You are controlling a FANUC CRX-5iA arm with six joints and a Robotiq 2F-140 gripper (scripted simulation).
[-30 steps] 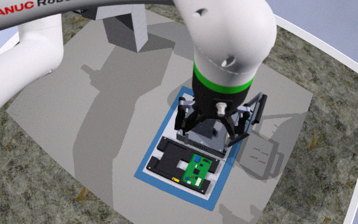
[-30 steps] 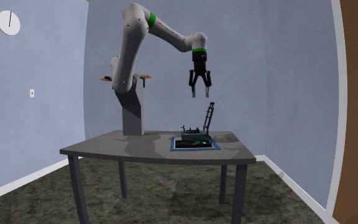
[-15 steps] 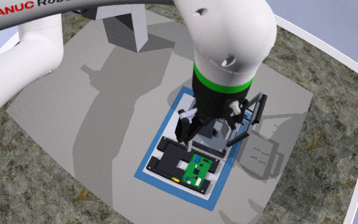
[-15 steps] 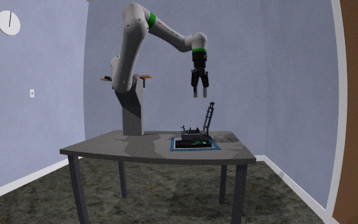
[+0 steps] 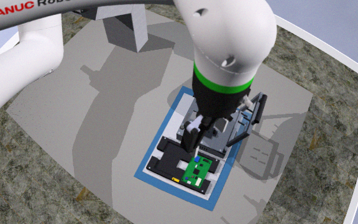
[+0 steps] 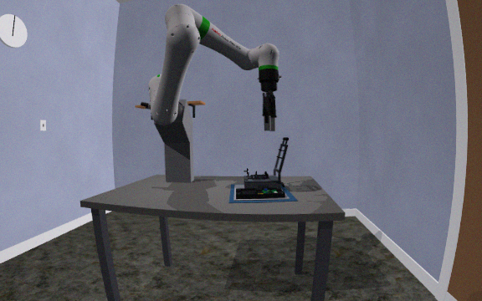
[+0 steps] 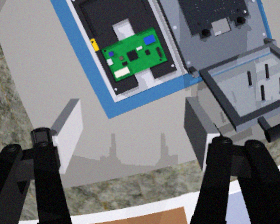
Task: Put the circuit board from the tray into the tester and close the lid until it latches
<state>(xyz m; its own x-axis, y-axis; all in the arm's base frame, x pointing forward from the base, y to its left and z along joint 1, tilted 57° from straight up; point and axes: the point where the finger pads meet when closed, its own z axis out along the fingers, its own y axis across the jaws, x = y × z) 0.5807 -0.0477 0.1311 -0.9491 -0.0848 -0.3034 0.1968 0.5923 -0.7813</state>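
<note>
The green circuit board (image 5: 196,170) (image 6: 266,191) (image 7: 134,59) lies face up in one pocket of the black tray (image 5: 161,144) (image 7: 107,10). Its white connector end points away from the tester. The other pocket is empty. The grey tester (image 5: 210,139) (image 6: 262,181) (image 7: 171,3) stands right behind the tray, its plate bare. Its lid (image 5: 253,113) (image 6: 281,156) (image 7: 220,99) stands open, nearly upright. My gripper (image 5: 194,146) (image 6: 269,125) (image 7: 132,113) is open and empty. It hangs high above the tester and tray, fingers pointing down.
Tray and tester sit on a white sheet with a blue border (image 5: 179,193) (image 6: 262,201) (image 7: 64,23) on the grey table (image 5: 58,102) (image 6: 161,201). The robot's pedestal (image 5: 129,28) (image 6: 178,159) stands at the table's back.
</note>
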